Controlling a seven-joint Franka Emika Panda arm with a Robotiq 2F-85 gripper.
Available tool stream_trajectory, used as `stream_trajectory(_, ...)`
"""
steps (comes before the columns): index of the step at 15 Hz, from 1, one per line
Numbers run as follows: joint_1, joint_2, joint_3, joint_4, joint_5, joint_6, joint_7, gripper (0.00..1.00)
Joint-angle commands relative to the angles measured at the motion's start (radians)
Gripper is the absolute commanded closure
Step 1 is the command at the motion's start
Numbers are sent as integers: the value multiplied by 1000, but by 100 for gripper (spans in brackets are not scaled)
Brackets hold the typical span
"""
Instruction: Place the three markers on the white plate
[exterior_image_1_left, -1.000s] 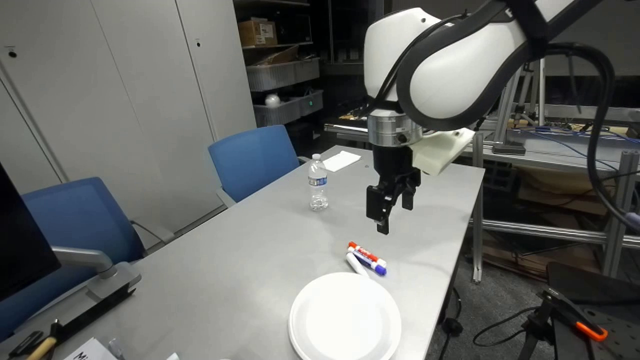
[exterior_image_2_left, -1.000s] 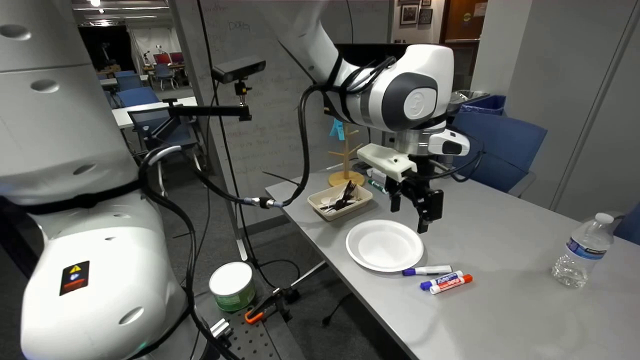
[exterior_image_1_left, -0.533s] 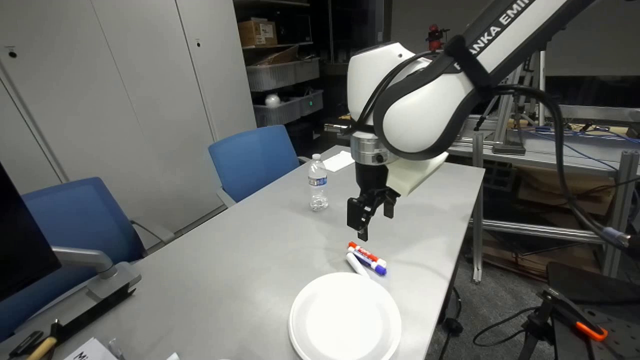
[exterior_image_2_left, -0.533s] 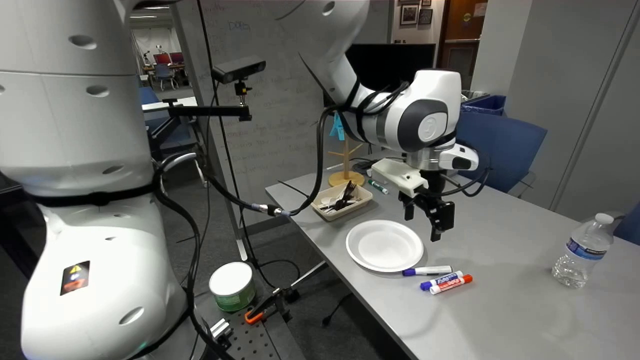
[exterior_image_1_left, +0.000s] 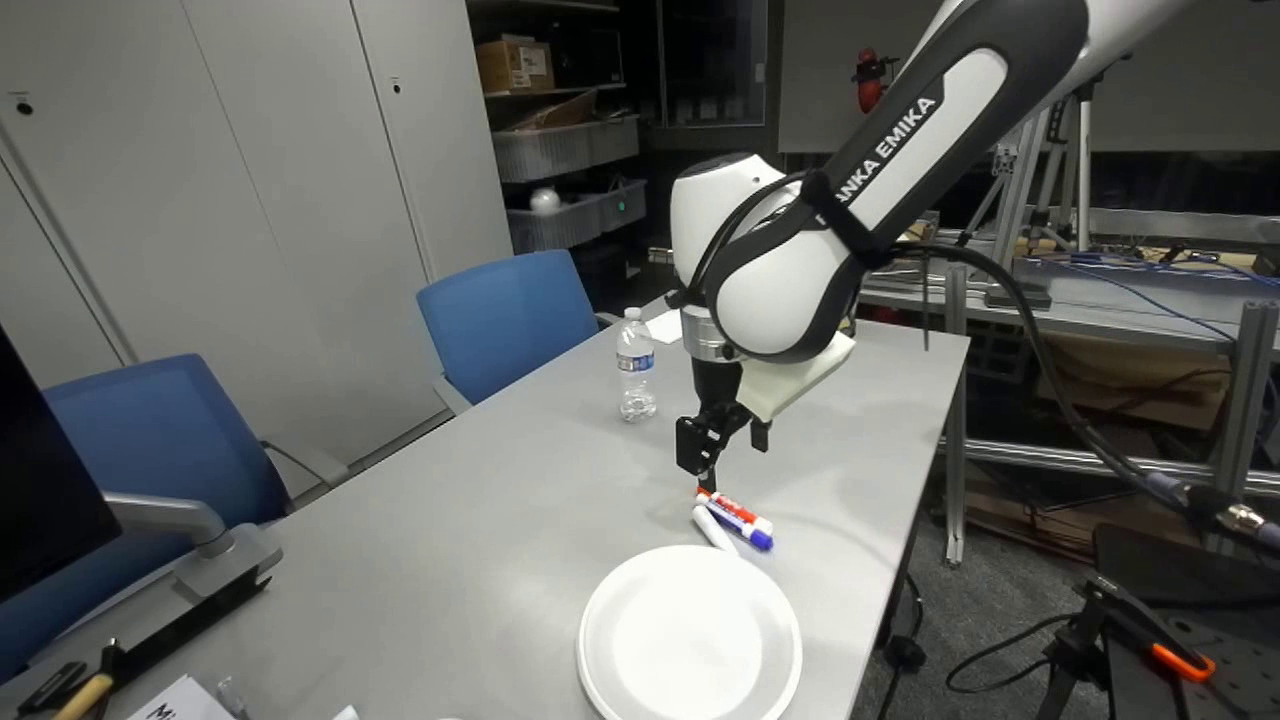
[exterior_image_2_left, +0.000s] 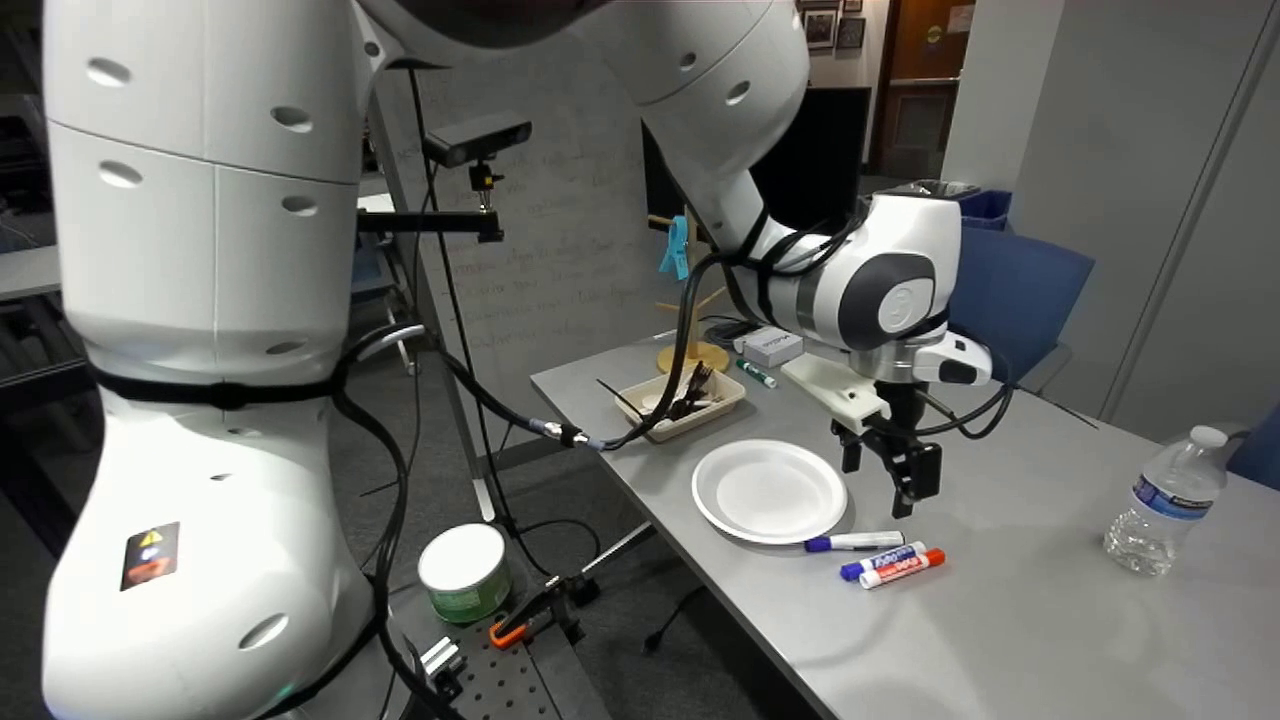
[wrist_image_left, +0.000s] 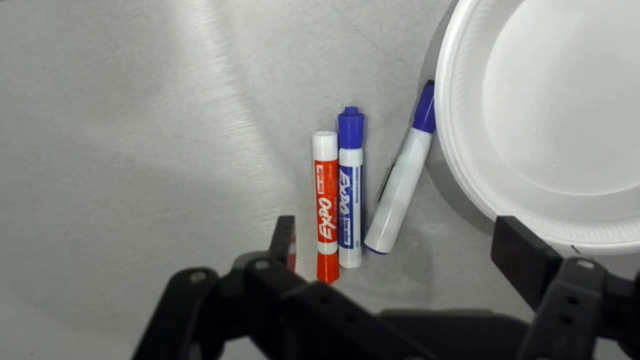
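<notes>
Three markers lie on the grey table: a red one, a blue-labelled one and a white-bodied one with a blue-purple cap. The red and blue ones lie side by side, touching. The white-bodied one is slanted, its cap at the plate's rim. The white plate is bare; it shows in both exterior views. My gripper is open and empty above the table by the markers' ends. It also shows in both exterior views.
A clear water bottle stands farther along the table. In an exterior view, a beige tray of cutlery, a green marker, a wooden stand and a small box are beyond the plate. Blue chairs line one side.
My gripper has come down toward the table and closer to the markers, staying open. The markers, plate and bottle have not moved.
</notes>
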Motion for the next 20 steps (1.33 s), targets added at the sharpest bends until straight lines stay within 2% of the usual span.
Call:
stream_trajectory(1, 17, 89, -18, 90, 9, -3, 11, 0)
stream_trajectory(11, 33, 220, -33, 163, 1, -1, 10, 0)
stream_trajectory(20, 35, 284, -58, 224, 6, 3, 16, 0)
